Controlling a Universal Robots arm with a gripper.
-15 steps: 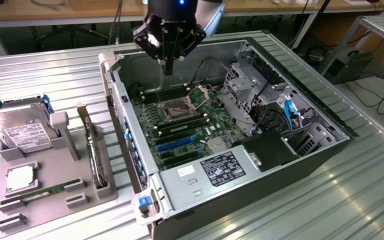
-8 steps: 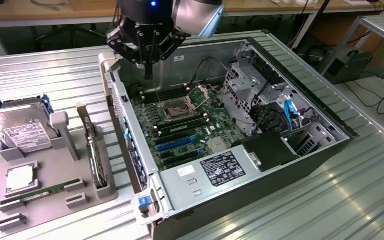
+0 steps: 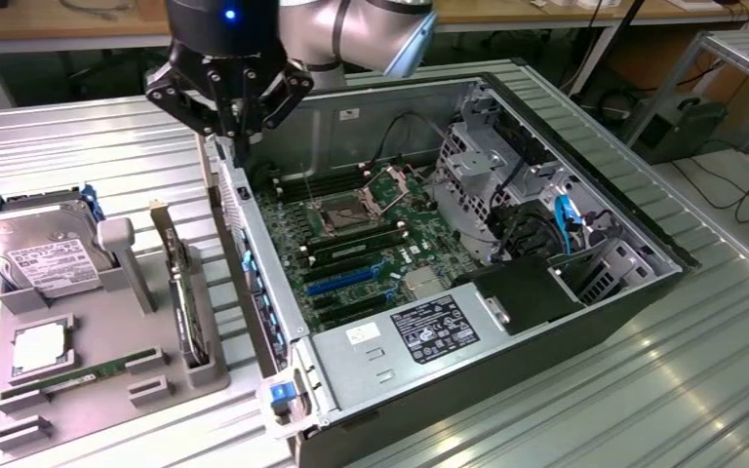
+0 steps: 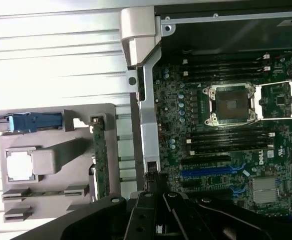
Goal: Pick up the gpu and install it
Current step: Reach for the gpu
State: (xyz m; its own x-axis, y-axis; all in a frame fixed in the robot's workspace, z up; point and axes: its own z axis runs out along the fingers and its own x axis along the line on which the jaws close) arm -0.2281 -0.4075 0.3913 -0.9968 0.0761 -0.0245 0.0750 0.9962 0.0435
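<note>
Currently your gripper [image 3: 235, 146] hangs with its fingers pressed together, empty, above the open case's rear wall [image 3: 251, 263]. The gpu [image 3: 183, 292] stands on edge in the grey tray [image 3: 95, 327], wedged between that wall and the hard drive [image 3: 43, 255] (both close by).

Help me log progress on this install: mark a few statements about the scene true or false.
1. The thin dark gpu card with its silvery bracket stands on edge in the grey holder tray. True.
2. The black claw grips the gpu card. False: the claw hangs above the wall of the open computer case nearest the tray, apart from the card.
3. The green motherboard lies exposed inside the case. True.
4. The boxy silver hard drive with a white label is mounted inside the case. False: it sits in the tray.
</note>
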